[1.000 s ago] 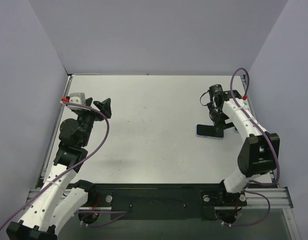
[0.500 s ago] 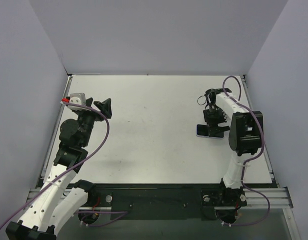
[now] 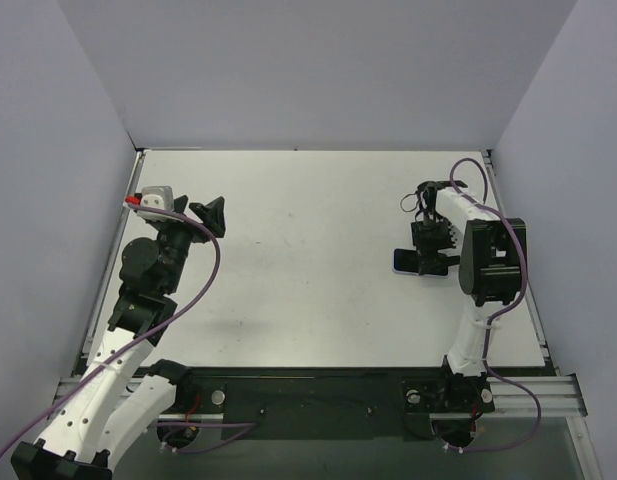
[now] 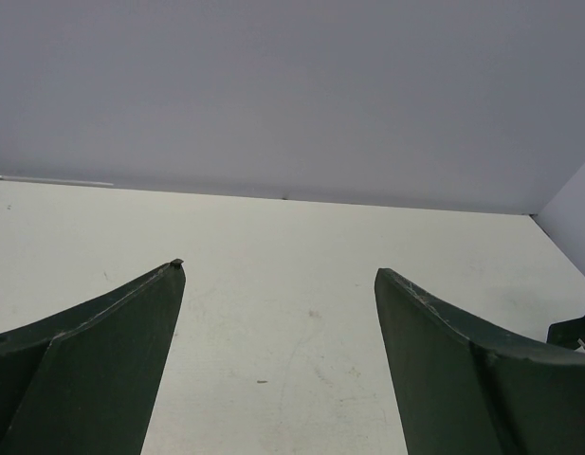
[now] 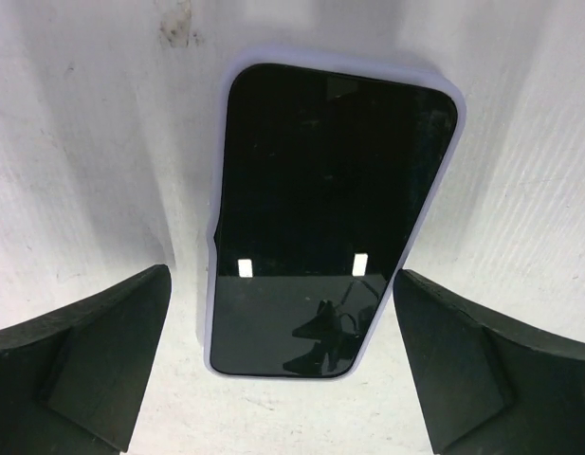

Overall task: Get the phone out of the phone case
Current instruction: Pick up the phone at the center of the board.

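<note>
The phone (image 5: 325, 218) has a black screen and lies face up in a pale lavender case (image 5: 339, 70) flat on the white table. In the top view it lies at the right (image 3: 401, 262), partly covered by my right gripper (image 3: 431, 252). In the right wrist view my right gripper (image 5: 281, 273) is open and points down over the phone's near end. One finger (image 5: 93, 351) is on each side of the phone, the right one right at the case edge. My left gripper (image 3: 203, 212) is open and empty at the far left, raised above the table. It also shows in the left wrist view (image 4: 278, 270).
Grey walls enclose the white table (image 3: 308, 260) at the back and on both sides. The right wall stands close beyond the right arm (image 3: 488, 262). A black rail (image 3: 308, 400) runs along the near edge between the arm bases.
My right arm has folded in and its gripper has turned down and shifted slightly over the phone. The phone and my left arm have not moved.
</note>
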Tool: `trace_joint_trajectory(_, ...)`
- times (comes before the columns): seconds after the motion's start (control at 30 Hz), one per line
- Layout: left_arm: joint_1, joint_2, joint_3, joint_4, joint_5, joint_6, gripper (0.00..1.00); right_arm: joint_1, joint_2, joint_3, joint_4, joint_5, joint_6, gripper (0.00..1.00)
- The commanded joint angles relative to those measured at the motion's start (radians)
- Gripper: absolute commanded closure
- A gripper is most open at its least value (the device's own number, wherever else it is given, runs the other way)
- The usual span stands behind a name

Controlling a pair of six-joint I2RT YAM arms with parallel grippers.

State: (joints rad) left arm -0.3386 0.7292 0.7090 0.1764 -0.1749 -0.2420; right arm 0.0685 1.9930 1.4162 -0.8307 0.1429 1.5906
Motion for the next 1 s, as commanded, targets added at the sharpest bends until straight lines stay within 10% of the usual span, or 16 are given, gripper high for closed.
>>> trace_joint_trajectory(0.0, -0.004, 0.003, 0.046, 0.043, 0.006, 0.004, 0.08, -0.004, 0.015, -0.037, -0.022, -0.011, 0.029, 0.03)
trace_joint_trajectory(0.53, -0.002, 0.015, 0.044, 0.044, 0.014, -0.005, 0.08, -0.003, 0.013, -0.157, 0.047, -0.017, 0.071, 0.12)
trace_joint_trajectory(0.8, -0.004, 0.019, 0.043, 0.044, 0.015, -0.006, 0.08, 0.020, 0.009, -0.235, 0.160, -0.026, 0.078, 0.44)
trace_joint_trajectory(0.97, -0.004, 0.024, 0.044, 0.046, 0.017, -0.011, 0.08, 0.051, -0.031, -0.254, 0.182, -0.014, 0.052, 0.82)
